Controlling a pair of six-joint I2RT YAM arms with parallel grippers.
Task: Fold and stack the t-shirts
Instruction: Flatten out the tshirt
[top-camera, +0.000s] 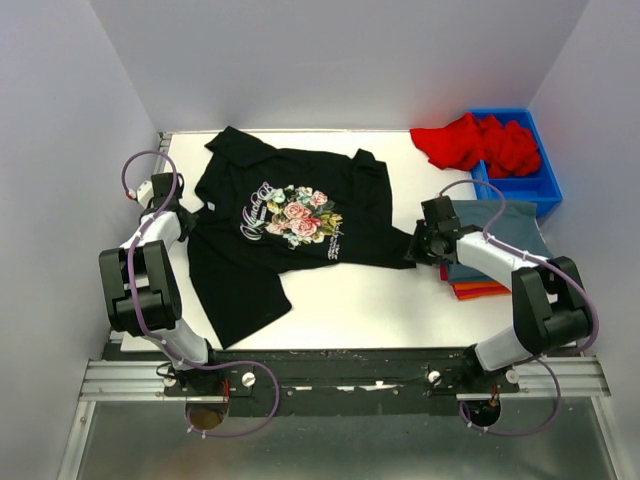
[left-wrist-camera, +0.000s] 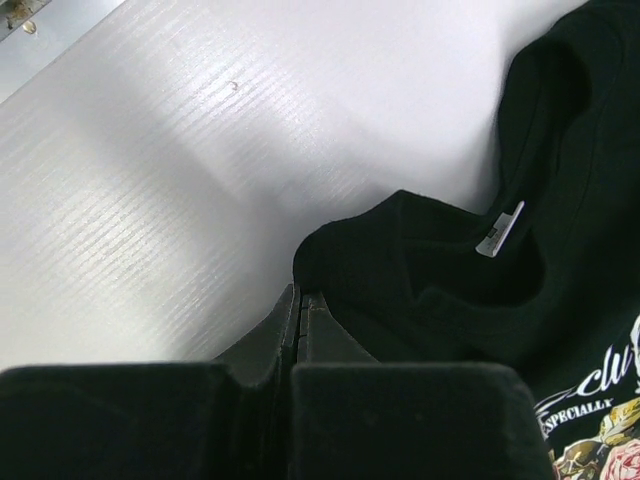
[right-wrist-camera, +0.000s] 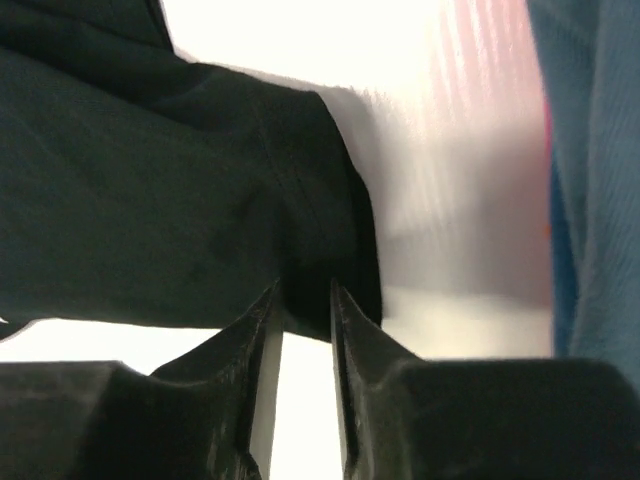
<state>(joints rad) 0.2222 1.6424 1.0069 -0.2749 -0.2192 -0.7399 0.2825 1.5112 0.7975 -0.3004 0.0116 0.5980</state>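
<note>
Black t-shirt (top-camera: 240, 280): lies print-side up on the white surface (top-camera: 400, 300). It reaches from the far left corner across the middle, with one flap running toward the near left edge. Cloth is rumpled, not flat.
Print (top-camera: 295, 215): roses and script lettering on the chest, facing up.
Collar: seen in the left wrist view as an open neck hole with a small white label (left-wrist-camera: 500, 230) sewn inside.
Left tool (top-camera: 188, 213): near the left edge of the surface, at the shirt's side. The fingers are pressed together with only a hairline between them. The tips bite the cloth edge just beside the collar.
Right tool (top-camera: 413, 250): toward the right edge, at the shirt's outermost right end. The fingers are closed to a narrow slot, with the hemmed black cloth lying between the tips, not yet pinched.
Blue-grey t-shirt (top-camera: 510, 225): folded at the right edge of the surface, partly under the right arm, on top of the stack.
Orange t-shirt (top-camera: 480, 291): folded directly beneath the blue-grey one. Only its near border shows.
Red t-shirt (top-camera: 465, 140): crumpled at the far right corner, part on the surface and part draped into the bin.
Bin (top-camera: 545, 185): blue plastic, at the far right corner, touching the red cloth.
</note>
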